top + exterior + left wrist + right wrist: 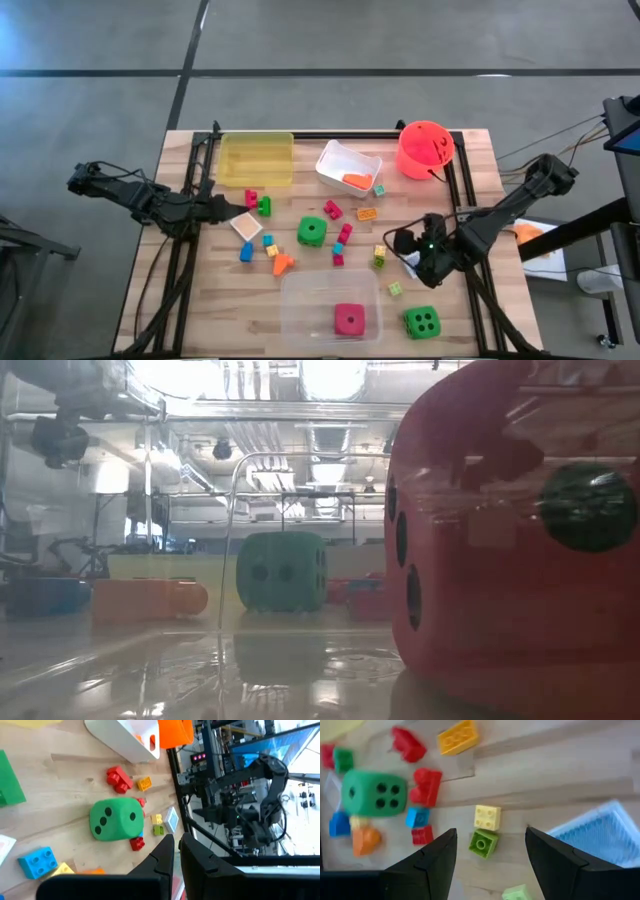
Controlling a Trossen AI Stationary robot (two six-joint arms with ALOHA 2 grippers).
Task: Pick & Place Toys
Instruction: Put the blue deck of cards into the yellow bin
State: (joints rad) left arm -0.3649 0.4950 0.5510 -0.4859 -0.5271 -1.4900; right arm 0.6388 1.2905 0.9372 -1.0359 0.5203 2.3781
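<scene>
Right pincer (490,865) hovered over the right side of the table (470,150), its two dark fingers (427,862) spread apart with nothing between them. Directly ahead of the fingers, and between their lines, lay a pale yellow block (487,817) touching a lime green block (483,843); a blue ribbed tile (600,837) sat just beside the far finger. Farther out from the gripper were a green die (372,792), a red block (426,786), a small blue block (417,817) and a yellow-orange flat block (458,737).

Judged from this, the step in hand was the approach to a pick, with no toy yet grasped. The next move would call for lowering the fingers so they straddled one of the two touching blocks; since they lay so close together, the gripper would likely need to centre carefully or it might catch both. Which of the pair was the aim could not be told.

Well away, the left gripper (176,851) waited by the table's left edge with its fingers pressed together and empty. A pink die (348,319) already sat in the clear tub (290,300); from table level it looked red, perhaps through the tub wall. An orange bucket (425,148), a white tub (335,160) and a yellow tub (256,159) stood across the table.
</scene>
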